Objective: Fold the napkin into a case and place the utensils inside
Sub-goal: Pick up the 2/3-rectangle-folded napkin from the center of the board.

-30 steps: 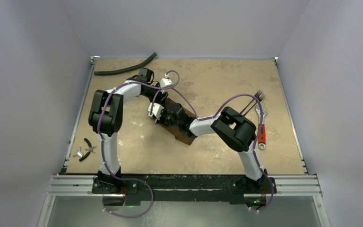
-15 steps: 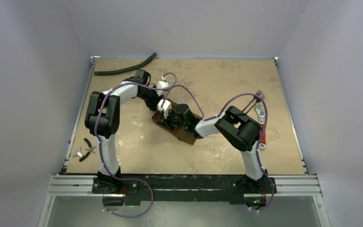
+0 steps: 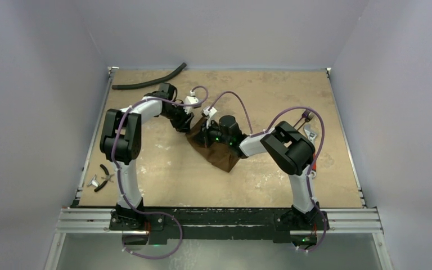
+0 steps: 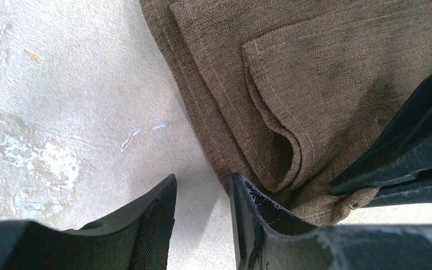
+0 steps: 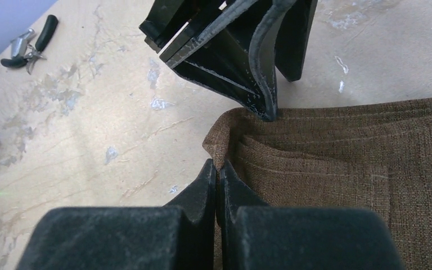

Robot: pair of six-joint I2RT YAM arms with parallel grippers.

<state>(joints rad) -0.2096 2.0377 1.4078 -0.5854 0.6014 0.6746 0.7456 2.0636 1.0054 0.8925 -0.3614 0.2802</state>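
Nearest me on the left, black-handled pliers point(image 3: 106, 175) lie on the surface point(image 3: 163, 169), with a small silvery metal piece point(image 3: 93, 181) just beside them. Further in, at the middle, the napkin point(image 3: 218, 153) lies flat. It is folded into several layers, and its long side runs diagonally. Both arms reach to its far-left end.

My right fingers point(image 5: 217, 169) are pressed fully together on the corner there. The folded edge of the cloth runs into their tips, so I read that as a pinch on the napkin. My left fingers point(image 4: 156, 219) stand a moderate way apart with only bare surface between them. They grip nothing, though the tip of one touches the napkin's edge just beside the pinched corner. In the left wrist view a small inner flap of the cloth curls up a little near that edge.

Beyond, on the right, lies a silver wrench point(image 3: 310, 134). Just past it are the utensils point(image 3: 306, 117), well apart from the napkin and partly hidden by the right arm's purple cable point(image 3: 290, 109); I cannot tell how many there are. At the far-left edge lies a black curved hose point(image 3: 149, 82).
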